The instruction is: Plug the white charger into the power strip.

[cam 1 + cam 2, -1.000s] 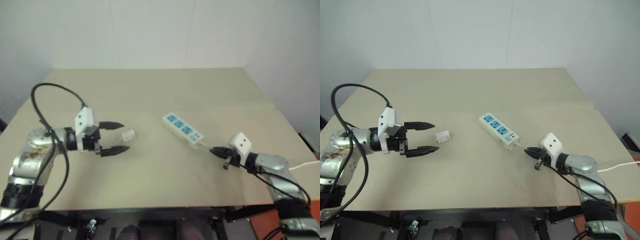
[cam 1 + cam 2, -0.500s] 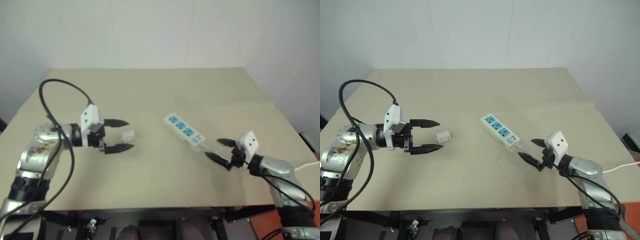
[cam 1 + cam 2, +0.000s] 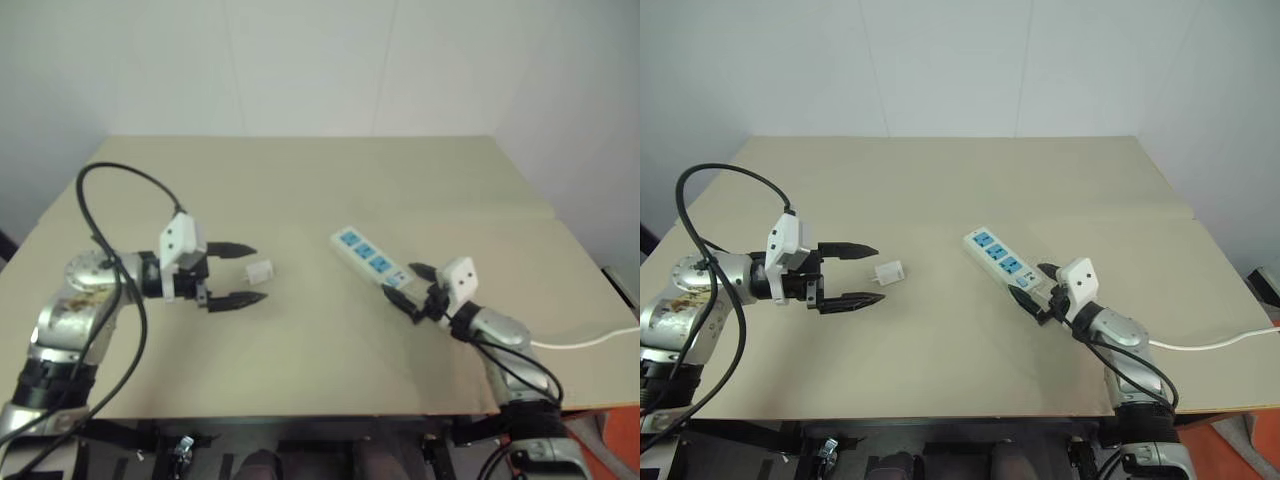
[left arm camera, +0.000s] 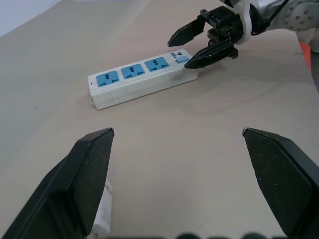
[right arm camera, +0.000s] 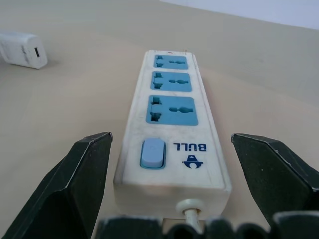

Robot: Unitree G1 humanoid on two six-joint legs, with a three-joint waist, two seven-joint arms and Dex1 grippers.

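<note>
Right pincer (image 3: 1032, 287): jaws spread wide, holding nothing; set at the cord end of the power strip (image 3: 1003, 264), one black finger (image 5: 65, 199) on either side of that end, as the right wrist view shows. Whether the fingers touch the strip's sides cannot be told.

Power strip: long white bar lying flat on the worktop (image 3: 940, 180), angled, right of centre. Three blue sockets in a row, all vacant; a pale blue switch (image 5: 152, 153) and a blue printed logo at the end nearest the right pincer. Thin white cord (image 3: 1210, 344) leaves that end, passes under the right arm and runs off toward the worktop's right edge.

Left pincer (image 3: 868, 274): jaws spread wide, holding nothing; held level above the left part of the worktop, pointing toward the strip.

White charger (image 3: 887, 272): small white block lying on its side on the worktop, just past the left pincer's fingertips and roughly in line with the gap between them, apart from both. A small port shows on one face in the right wrist view. Well apart from the power strip; not plugged in.

Worktop: plain beige surface, white wall behind. A black cable (image 3: 710, 215) loops above the left arm.
</note>
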